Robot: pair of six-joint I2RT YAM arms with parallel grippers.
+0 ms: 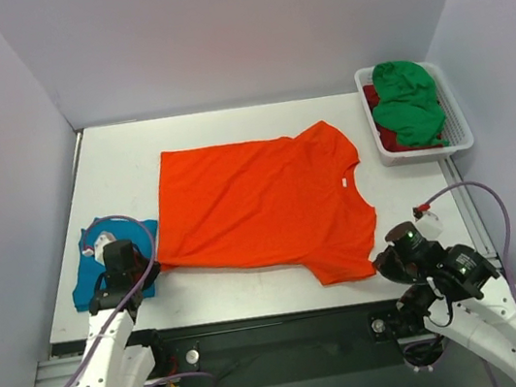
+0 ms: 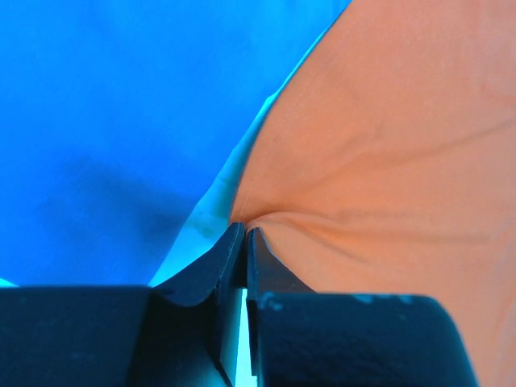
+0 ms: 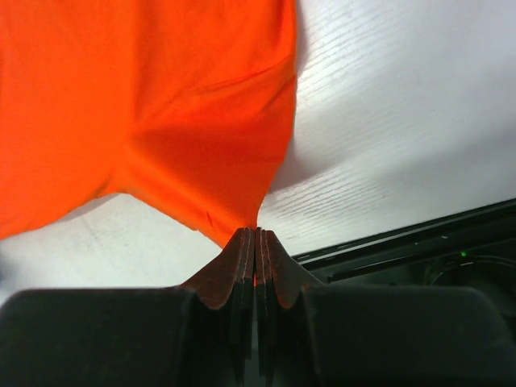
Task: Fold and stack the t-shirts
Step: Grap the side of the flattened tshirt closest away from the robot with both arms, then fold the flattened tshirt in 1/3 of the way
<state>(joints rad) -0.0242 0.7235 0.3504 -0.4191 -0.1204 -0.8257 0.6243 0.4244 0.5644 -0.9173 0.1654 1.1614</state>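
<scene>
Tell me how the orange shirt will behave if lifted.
Probably floppy: the shirt puckers where the left end effector pinches it. Likely sags between that and the right end effector. Seemingly light: thin cloth, flat on the table.

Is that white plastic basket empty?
No, a crumpled green cloth shirt lies in the white slatted plastic basket on top of a dark red cloth shirt.

A white slatted basket (image 1: pixel 425 152) sits at the upper right, on the white table's (image 1: pixel 116 167) far corner. Pale walls (image 1: pixel 232 31) enclose the table.
</scene>
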